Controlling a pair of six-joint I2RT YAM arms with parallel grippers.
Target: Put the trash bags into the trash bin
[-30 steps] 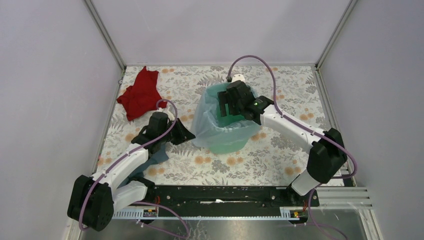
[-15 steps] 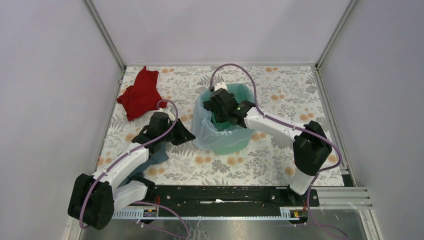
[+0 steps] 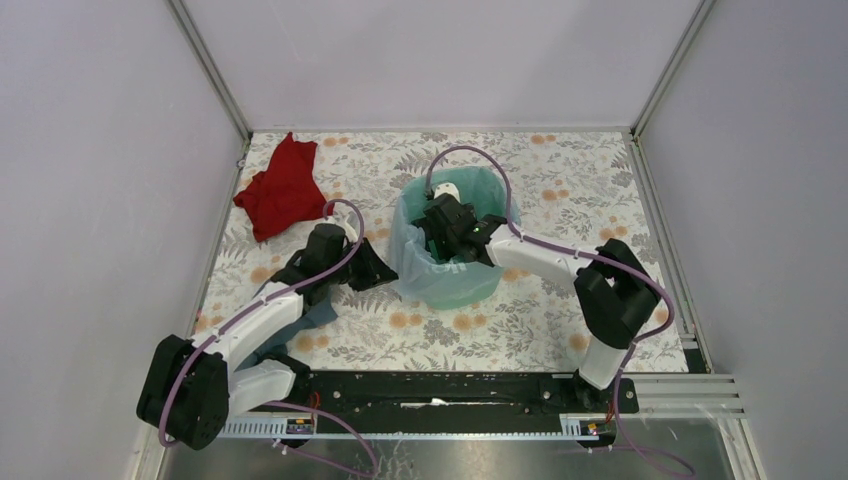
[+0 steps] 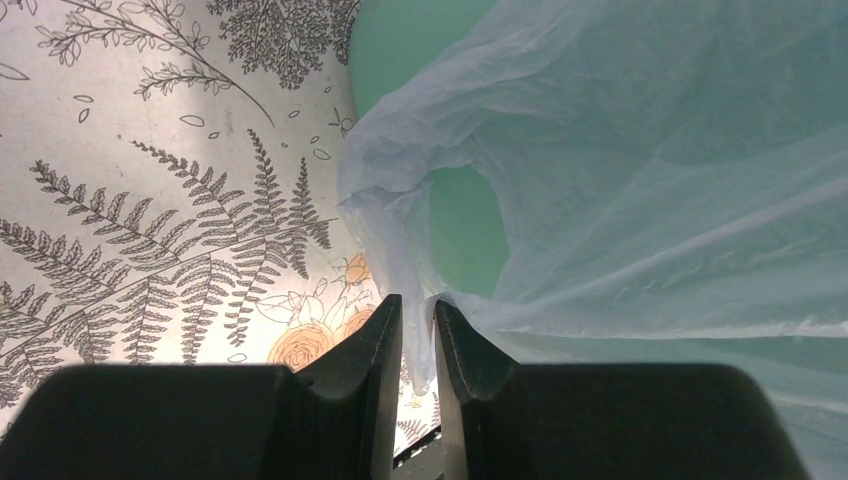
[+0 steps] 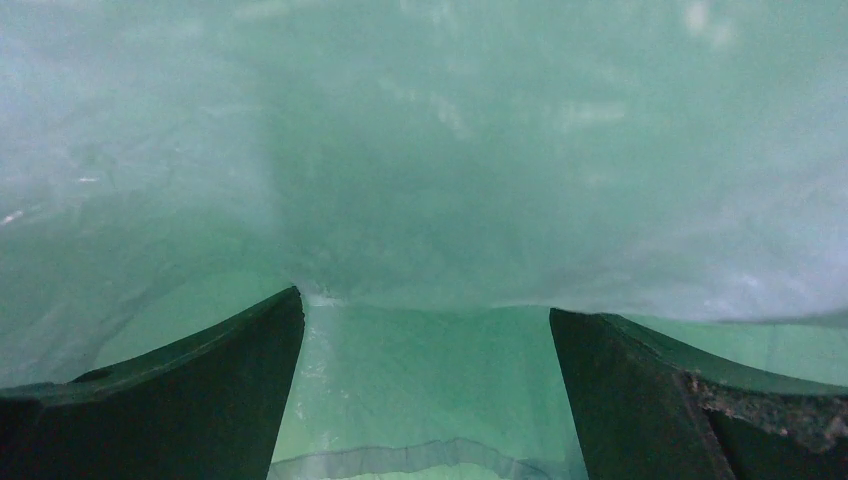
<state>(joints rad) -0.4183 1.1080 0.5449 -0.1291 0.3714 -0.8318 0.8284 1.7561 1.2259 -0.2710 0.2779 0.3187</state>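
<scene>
The mint-green trash bin [image 3: 478,288] stands mid-table, and the pale-blue translucent trash bag [image 3: 405,250] lines it and drapes over its left rim. My left gripper [image 3: 378,272] sits at the bin's left side, shut on a fold of the bag [image 4: 640,190] near a handle loop; green bin wall [image 4: 410,40] shows behind the film. My right gripper [image 3: 440,238] reaches down inside the bin, jaws open, with bag film [image 5: 420,180] pressed all around its fingers [image 5: 200,400].
A red cloth [image 3: 280,190] lies at the back left. A grey-blue cloth [image 3: 310,316] lies under my left arm. The table carries a floral cover [image 3: 560,300]; walls close in on three sides.
My right gripper moved left and down, deeper into the bin, pressing the bag inward. My left gripper shifted slightly right toward the bin, still gripping the bag.
</scene>
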